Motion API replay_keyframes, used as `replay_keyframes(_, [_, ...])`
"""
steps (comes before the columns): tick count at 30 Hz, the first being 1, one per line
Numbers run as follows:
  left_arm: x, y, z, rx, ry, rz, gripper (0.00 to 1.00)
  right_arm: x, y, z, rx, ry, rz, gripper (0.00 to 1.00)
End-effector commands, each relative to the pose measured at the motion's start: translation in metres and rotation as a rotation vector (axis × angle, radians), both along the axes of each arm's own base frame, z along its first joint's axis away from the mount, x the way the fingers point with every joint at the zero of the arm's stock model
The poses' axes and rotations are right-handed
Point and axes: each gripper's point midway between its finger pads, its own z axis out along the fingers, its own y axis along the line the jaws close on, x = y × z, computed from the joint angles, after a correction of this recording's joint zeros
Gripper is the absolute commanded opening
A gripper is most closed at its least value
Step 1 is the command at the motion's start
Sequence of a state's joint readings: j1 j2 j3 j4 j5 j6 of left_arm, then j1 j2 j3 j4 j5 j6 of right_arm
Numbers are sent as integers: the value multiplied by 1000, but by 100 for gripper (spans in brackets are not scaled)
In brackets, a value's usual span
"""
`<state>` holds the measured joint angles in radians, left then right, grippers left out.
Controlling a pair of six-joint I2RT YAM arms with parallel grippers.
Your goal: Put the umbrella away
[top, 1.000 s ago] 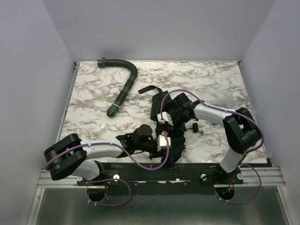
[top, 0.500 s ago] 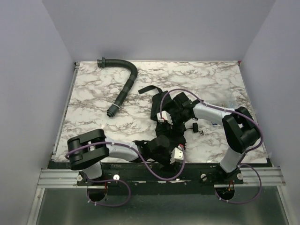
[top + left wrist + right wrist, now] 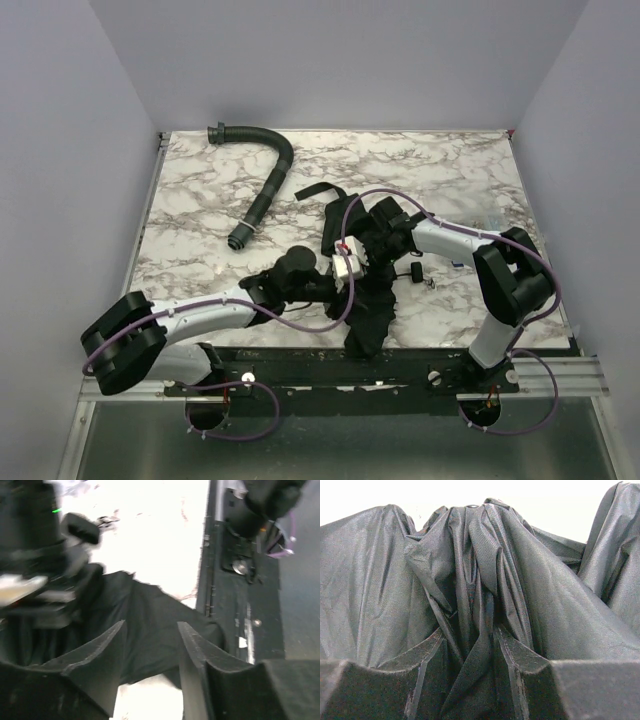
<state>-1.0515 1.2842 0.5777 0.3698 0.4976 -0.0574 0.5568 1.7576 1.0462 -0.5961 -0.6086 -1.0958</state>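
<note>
Gathering step: the black fabric compact umbrella (image 3: 368,305) lies part-collapsed; judged mid-task, with the canopy being bunched into a short bundle and not yet wrapped.
Umbrella position: on the white marble-patterned table (image 3: 200,230), at the middle of the near edge, one flap reaching the edge itself.
Right claw (image 3: 469,630): closed narrow on a pleated gather of canopy fabric, which fills the gap between its fingers.
Left claw (image 3: 151,625): fingers spread apart, nothing between them; a loose canopy flap lies just beyond the gap.
Bystander item: black ribbed curved hose (image 3: 265,185), toward the far-left corner, well apart from the umbrella.
Next move (judgement): advance the left claw onto the loose flap, close on a thick fold, and draw it toward the right claw's gather. The fabric looks limp, so a thin pinch may slip.
</note>
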Motion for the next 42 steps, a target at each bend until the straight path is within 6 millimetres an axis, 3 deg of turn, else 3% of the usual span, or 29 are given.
replay_keyframes(1, [13,27,-32,105,206,96,40,-5,-17,-24,-93,47,-28,38])
replay_keyframes(4, [0,21,-44,107,269,66,19,-4,-17,-26,-94,46,-35,38])
replay_keyframes(8, [-12,15,-77,181,184,55,8,-4,-17,-28,-100,57,-44,38])
replay_keyframes(11, [-2,15,-102,265,91,106,0,-5,-18,-28,-104,63,-43,38])
replay_keyframes(13, [17,22,-120,356,36,203,0,-7,-18,-27,-103,69,-39,38])
replay_keyframes(17, [76,54,-144,529,-106,534,0,-17,-18,-22,-81,90,-11,39])
replay_keyframes(20, [95,59,-152,550,-76,637,0,-27,-15,-16,-47,115,13,42])
replay_keyframes(25, [97,55,-169,575,-25,676,0,-30,-9,-5,-34,185,-21,57])
replay_keyframes(29, [86,67,-188,605,-24,662,0,-24,-3,2,-42,237,-54,72])
replay_keyframes(30, [79,77,-199,637,-17,662,0,-25,2,11,-40,293,-51,78])
replay_keyframes(42, [62,92,-219,671,-20,639,0,-18,12,40,-58,449,-26,94])
